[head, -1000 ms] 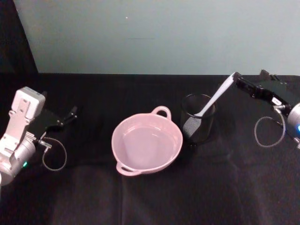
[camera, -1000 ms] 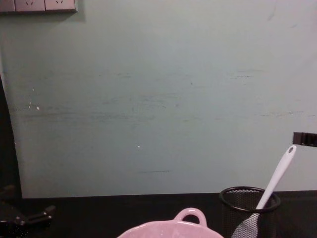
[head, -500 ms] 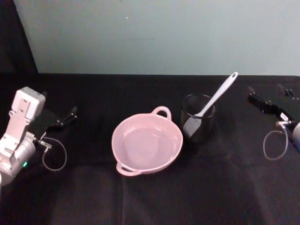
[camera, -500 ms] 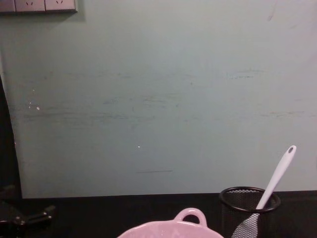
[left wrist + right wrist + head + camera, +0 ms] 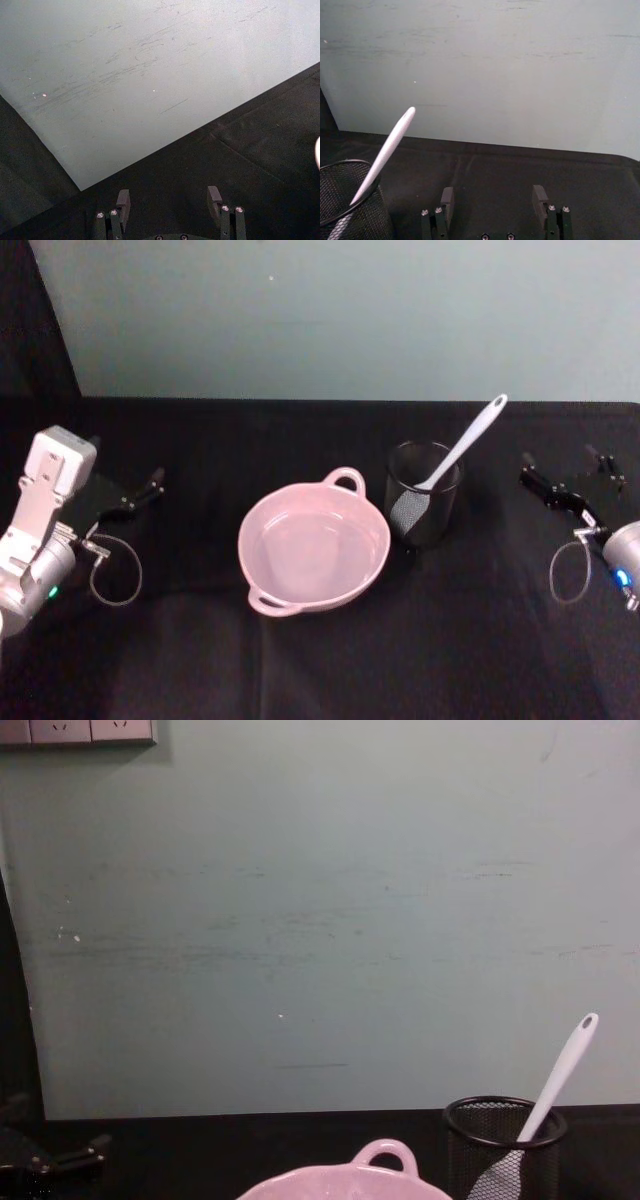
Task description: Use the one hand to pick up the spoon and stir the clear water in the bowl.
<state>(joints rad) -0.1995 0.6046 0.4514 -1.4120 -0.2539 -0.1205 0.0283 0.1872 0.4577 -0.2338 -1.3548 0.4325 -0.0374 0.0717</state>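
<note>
In the black mesh cup [image 5: 423, 505] just right of the bowl [image 5: 314, 546], the spoon [image 5: 463, 442] leaned blade-down, its handle offered up for a pinch. The right gripper [image 5: 568, 477] hung beside it, fingers spread wide and holding nothing, apparently lining up a grasp; the left gripper [image 5: 140, 491] sat parked, open, at the far left.

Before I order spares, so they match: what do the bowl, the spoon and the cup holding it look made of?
The bowl looks like glazed ceramic or enamel: pale pink with a glossy sheen. The spoon looks like smooth white plastic, possibly silicone, with a matte finish. The cup is black wire mesh, probably metal, since the spoon's blade shows through its wall.
</note>
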